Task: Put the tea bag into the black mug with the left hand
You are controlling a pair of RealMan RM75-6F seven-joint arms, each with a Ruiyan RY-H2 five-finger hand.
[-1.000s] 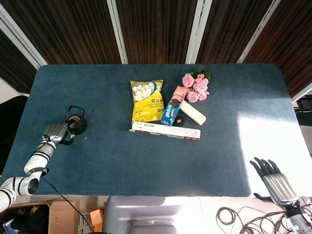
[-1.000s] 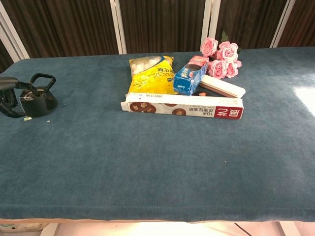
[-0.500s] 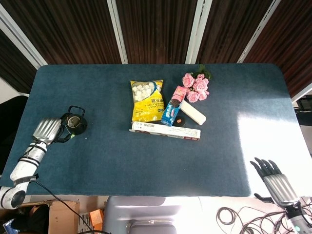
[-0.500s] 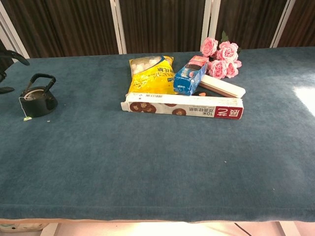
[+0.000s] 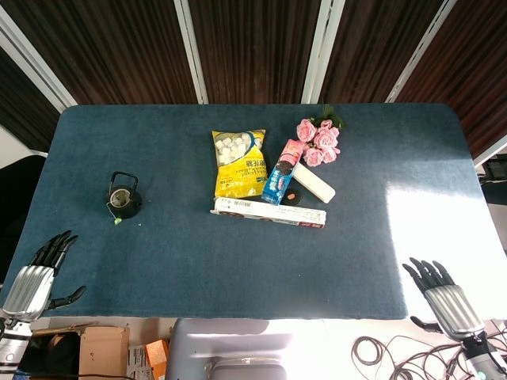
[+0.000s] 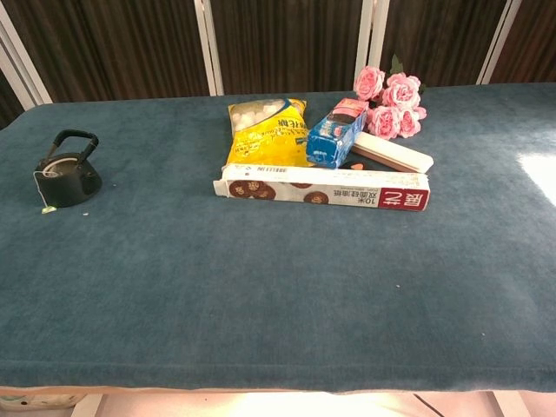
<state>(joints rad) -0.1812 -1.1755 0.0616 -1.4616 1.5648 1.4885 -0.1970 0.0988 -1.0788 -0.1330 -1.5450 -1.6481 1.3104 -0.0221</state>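
A blue cloth-covered table point(image 5: 238, 261) stands before dark slatted wall panels. The squat black mug point(image 6: 67, 174) sits near its left edge, the tea bag inside it, its string and tag point(image 6: 43, 207) hanging over the rim onto the cloth. The left hand point(image 5: 33, 275) hovers off the near left corner, fingers spread, holding nothing. The right hand point(image 5: 440, 294) hangs off the near right corner, likewise spread and empty. Glossy snack packets point(image 5: 239, 164) and pink roses point(image 5: 318, 141) crowd the middle.

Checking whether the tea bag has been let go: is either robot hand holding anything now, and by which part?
Nothing is held. The left robot hand and right robot hand are both open at the table's near edge, away from the black mug.
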